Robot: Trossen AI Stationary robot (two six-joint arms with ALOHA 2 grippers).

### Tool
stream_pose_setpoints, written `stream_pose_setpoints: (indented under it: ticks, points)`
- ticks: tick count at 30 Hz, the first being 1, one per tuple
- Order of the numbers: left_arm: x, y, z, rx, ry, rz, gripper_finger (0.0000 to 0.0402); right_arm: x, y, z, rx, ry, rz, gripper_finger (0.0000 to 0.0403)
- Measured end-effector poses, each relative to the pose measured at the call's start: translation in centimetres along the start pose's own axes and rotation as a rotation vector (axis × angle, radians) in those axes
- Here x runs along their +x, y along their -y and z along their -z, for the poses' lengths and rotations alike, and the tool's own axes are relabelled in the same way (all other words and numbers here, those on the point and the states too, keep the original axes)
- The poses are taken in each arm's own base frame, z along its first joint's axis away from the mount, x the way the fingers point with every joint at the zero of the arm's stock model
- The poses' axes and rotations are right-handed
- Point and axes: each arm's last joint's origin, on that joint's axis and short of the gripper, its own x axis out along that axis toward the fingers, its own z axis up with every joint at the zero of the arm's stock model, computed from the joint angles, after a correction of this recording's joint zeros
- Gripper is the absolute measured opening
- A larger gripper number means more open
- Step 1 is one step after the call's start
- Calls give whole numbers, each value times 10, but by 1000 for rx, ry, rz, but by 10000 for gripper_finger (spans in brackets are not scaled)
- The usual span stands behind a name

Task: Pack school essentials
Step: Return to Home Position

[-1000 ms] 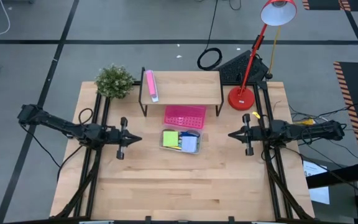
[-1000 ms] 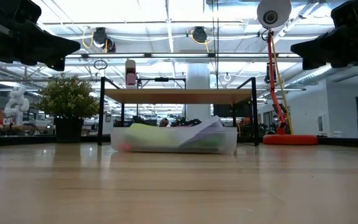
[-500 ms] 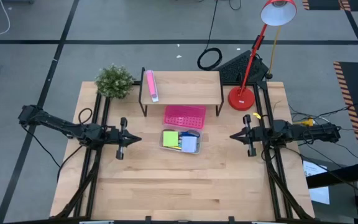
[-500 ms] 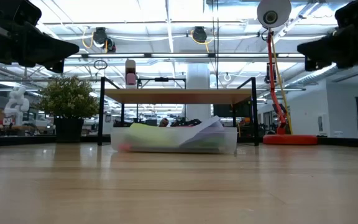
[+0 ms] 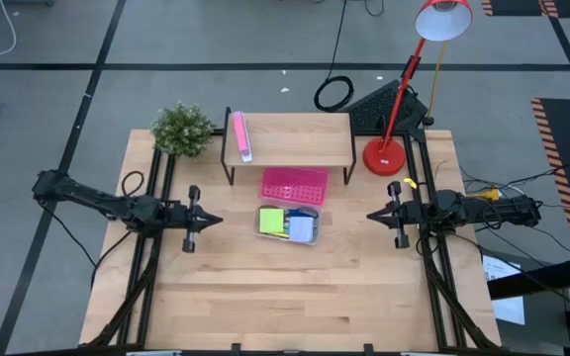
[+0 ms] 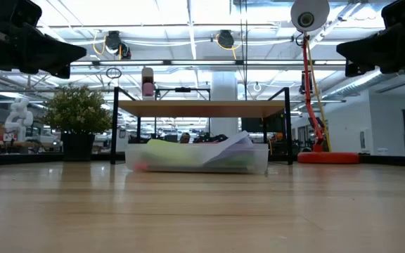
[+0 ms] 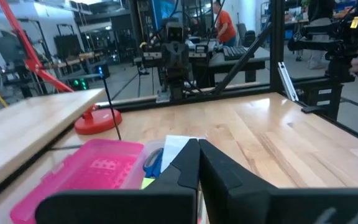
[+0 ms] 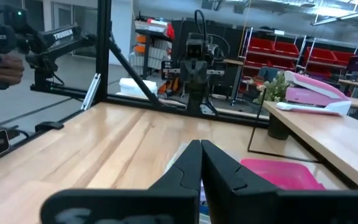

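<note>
Stationery, with a lime-green note pad (image 5: 271, 221) and a pale-blue note pad (image 5: 301, 229), fills a clear tray (image 5: 287, 223) mid-table, just near of the pink perforated tray (image 5: 294, 184), while the left gripper (image 5: 213, 222) and right gripper (image 5: 372, 215) flank it well apart, both with fingers pressed together, gripping nothing.

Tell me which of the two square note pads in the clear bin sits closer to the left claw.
The lime-green note pad. It lies at the bin's end facing the left claw, while the pale-blue note pad lies toward the right claw.
</note>
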Motion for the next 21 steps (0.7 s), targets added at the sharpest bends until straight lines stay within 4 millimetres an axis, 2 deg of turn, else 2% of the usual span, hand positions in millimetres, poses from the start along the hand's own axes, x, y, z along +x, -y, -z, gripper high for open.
stream_pose_setpoints:
  ticks: [10,21]
  points:
    - [-23,-5,-3,22,61,-7,6,0,0,0,0,0,0,0]
    - [-22,-9,1,17,22,-10,3,1,0,-1,0,8,1,0]
